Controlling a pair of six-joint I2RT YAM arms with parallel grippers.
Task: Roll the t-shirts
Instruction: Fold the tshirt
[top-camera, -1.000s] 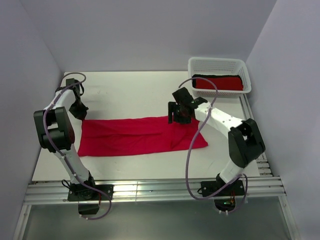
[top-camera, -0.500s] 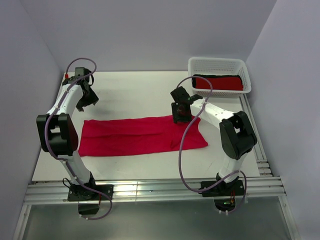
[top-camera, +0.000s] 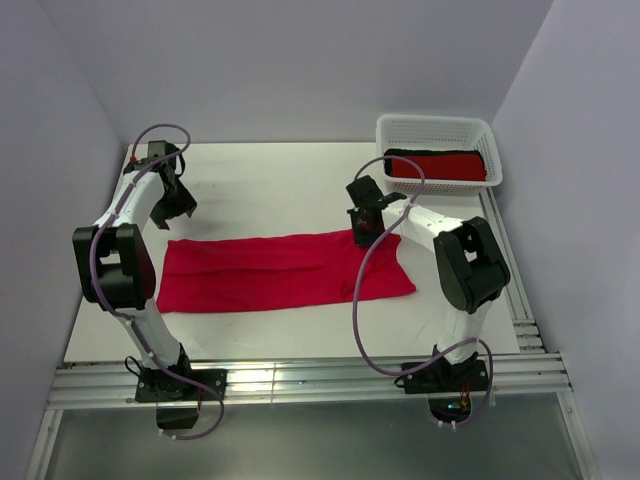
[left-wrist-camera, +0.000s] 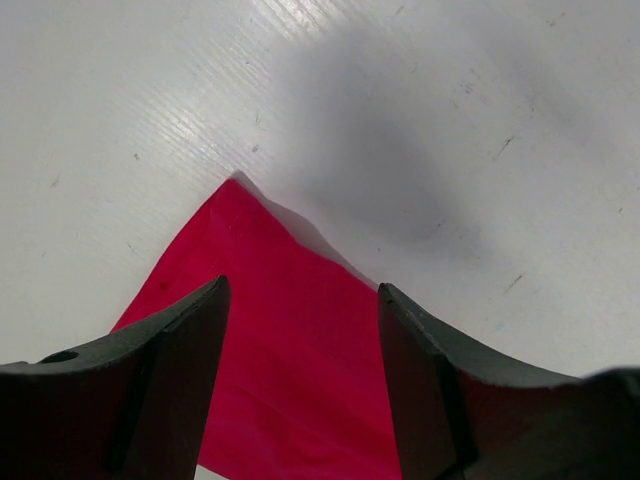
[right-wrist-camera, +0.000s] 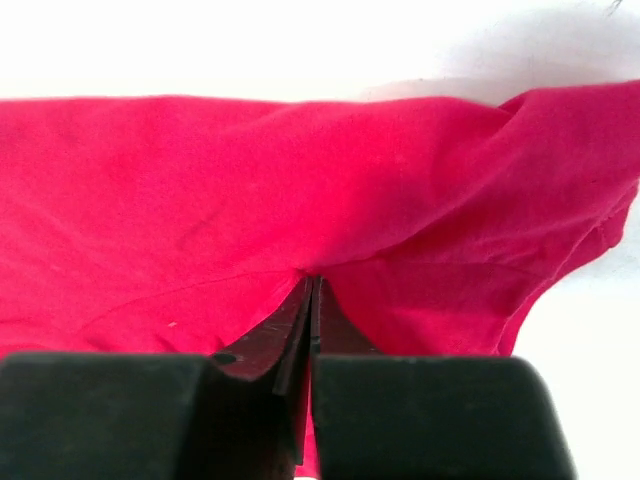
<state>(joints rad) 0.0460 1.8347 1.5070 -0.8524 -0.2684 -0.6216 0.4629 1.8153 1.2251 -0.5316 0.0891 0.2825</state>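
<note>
Shirt (top-camera: 270, 272), seen from above, lies as a long flat strip across the table (top-camera: 270, 180), a shape that suits rolling from one end. Far right, the basket (top-camera: 436, 120) holds a red roll (top-camera: 440, 166) and a black roll (top-camera: 420, 153), apparently finished. The left gripper (top-camera: 178, 205) hangs over the strip's far left corner; the right gripper (top-camera: 366, 236) sits on its far edge.

Left wrist: jaws stand wide and empty, straddling the corner below, probably lined up to take it.

Right wrist: jaws are pressed together, creases running to their tips, so they pinch a fold of shirt, likely to turn that end.
</note>
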